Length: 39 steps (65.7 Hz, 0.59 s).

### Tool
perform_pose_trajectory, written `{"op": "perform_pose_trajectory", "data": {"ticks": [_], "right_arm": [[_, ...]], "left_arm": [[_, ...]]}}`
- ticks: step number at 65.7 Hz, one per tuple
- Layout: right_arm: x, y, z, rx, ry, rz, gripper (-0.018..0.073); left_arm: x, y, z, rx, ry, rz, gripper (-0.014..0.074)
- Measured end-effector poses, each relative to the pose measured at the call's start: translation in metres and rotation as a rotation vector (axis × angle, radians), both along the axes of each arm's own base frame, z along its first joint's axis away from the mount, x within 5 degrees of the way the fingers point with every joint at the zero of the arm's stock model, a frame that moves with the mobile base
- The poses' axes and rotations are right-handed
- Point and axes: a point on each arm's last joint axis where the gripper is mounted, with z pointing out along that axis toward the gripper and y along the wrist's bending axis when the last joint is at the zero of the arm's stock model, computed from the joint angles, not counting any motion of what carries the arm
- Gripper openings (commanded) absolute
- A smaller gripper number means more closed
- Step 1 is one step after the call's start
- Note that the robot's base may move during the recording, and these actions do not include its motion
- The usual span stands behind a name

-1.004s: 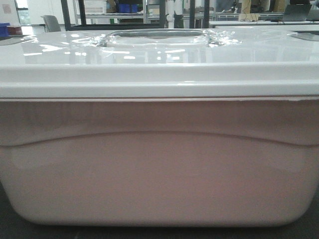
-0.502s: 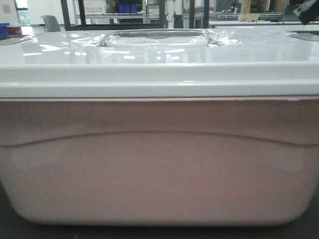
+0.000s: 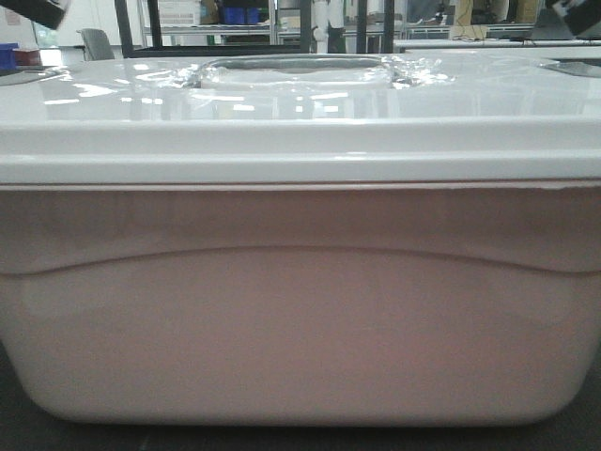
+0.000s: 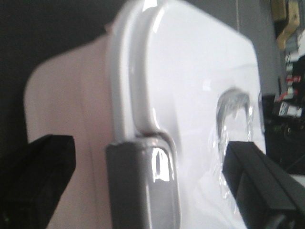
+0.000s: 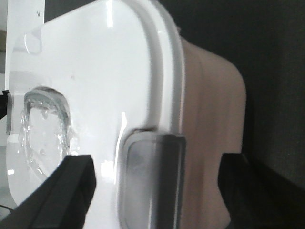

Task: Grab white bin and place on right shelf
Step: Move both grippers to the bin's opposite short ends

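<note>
The white bin [image 3: 300, 310] fills the front view, its pinkish side under a glossy white lid [image 3: 300, 103] with a plastic-wrapped handle recess. In the left wrist view my left gripper [image 4: 147, 183] is open. Its black fingers [image 4: 40, 176] stand either side of the grey latch [image 4: 143, 186] at the bin's [image 4: 71, 105] left end, without touching it. My right gripper [image 5: 152, 191] is open in the same way round the grey latch [image 5: 152, 183] at the bin's [image 5: 209, 114] right end. The right shelf is out of view.
Dark parts of my left arm [image 3: 28, 9] and right arm [image 3: 577, 17] show at the top corners of the front view. Behind the bin stand dark rack frames [image 3: 141, 28], tables, a chair [image 3: 94, 42] and blue crates [image 3: 239, 14]. The bin rests on a dark surface [image 3: 19, 432].
Both arms have come into the top corners of the front view, the right one first and then the left. The bin has not moved.
</note>
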Motion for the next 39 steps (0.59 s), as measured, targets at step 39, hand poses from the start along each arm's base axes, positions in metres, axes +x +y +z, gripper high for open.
{"op": "perform_pose_trajectory", "data": {"ticks": [39], "right_arm": [[-0.002, 0.017, -0.002, 0.008, 0.008, 0.070, 0.0622]], "left_arm": [[-0.003, -0.006, -0.002, 0.022, 0.005, -0.040, 0.0521]]}}
